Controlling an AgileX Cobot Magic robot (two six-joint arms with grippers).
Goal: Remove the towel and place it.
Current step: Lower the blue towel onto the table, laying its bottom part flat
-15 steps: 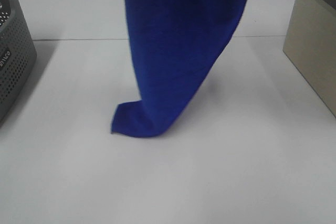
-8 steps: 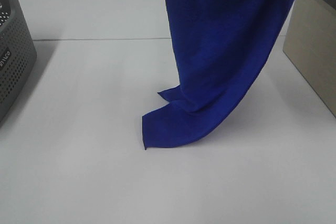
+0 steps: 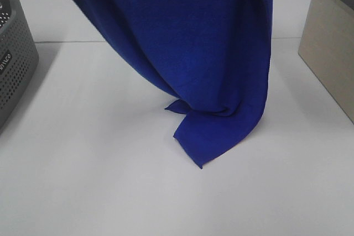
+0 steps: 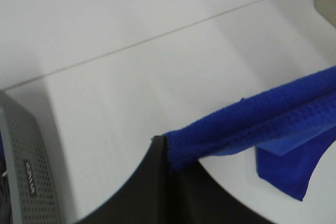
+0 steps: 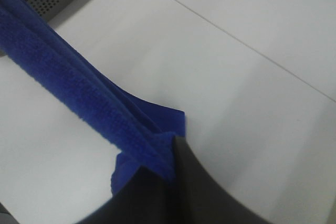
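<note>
- Front of the table [image 3: 83, 192]: bare white surface, probably the landing zone for the cloth.
- The towel [image 3: 193, 42] touches down only at its lowest corner, which lies folded on the table a bit right of centre.
- The rest hangs above that corner as a wide sheet and runs out of the top of the high view.
- It hangs spread because it is held at two separated points on its top edge.
- Left gripper [image 4: 167, 150]: jaws pinched tight on one bunched end of that edge.
- Right gripper [image 5: 170, 153]: same, clamped on the other end.
- Neither gripper shows in the high view.
- My read: the two-point hold keeps the cloth flat for lay-down. Risk: the trailing corner tucks under.
- Further back, the grey basket [image 3: 14, 64] sits at the left edge and the beige box [image 3: 332, 48] at the right. Both are apart from the towel.
</note>
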